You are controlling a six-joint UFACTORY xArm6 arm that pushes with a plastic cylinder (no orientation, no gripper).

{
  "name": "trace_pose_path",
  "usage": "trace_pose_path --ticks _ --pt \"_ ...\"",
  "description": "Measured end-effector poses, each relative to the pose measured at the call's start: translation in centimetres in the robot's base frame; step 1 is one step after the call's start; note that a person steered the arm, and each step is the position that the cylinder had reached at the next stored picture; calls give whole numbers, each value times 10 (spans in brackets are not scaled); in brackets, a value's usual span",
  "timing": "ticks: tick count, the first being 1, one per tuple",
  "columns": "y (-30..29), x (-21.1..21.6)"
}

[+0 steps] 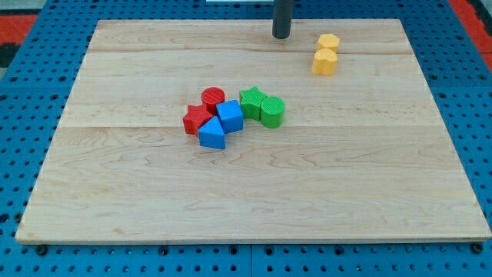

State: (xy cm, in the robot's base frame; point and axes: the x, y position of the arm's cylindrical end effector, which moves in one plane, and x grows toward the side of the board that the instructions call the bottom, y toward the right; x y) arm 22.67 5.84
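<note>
My tip (281,35) stands near the view's top edge of the wooden board (115,192), touching no block. Nearest to it, a little to the right, are two yellow blocks: one (329,41) behind and a second (325,62) just in front, touching each other. Lower down, at the board's middle, sits a tight cluster: a red cylinder (213,98), a red star (197,119), a blue cube (230,116), a blue wedge-like block (212,134), a green star (251,102) and a green cylinder (272,111).
The board lies on a blue perforated base (23,115). A red area (15,19) shows at the view's top left corner and another at the top right.
</note>
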Motion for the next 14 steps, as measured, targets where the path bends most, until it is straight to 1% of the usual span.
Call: trace_pose_path --ticks 3,4,5,6,7,8,11,12,14 --pt "-2 -25" --pt "8 -31" --pt "60 -33" --pt "78 -35" --pt "126 -35" --pt "152 -34" --pt "148 -34" --pt "168 -34" --pt "191 -28"
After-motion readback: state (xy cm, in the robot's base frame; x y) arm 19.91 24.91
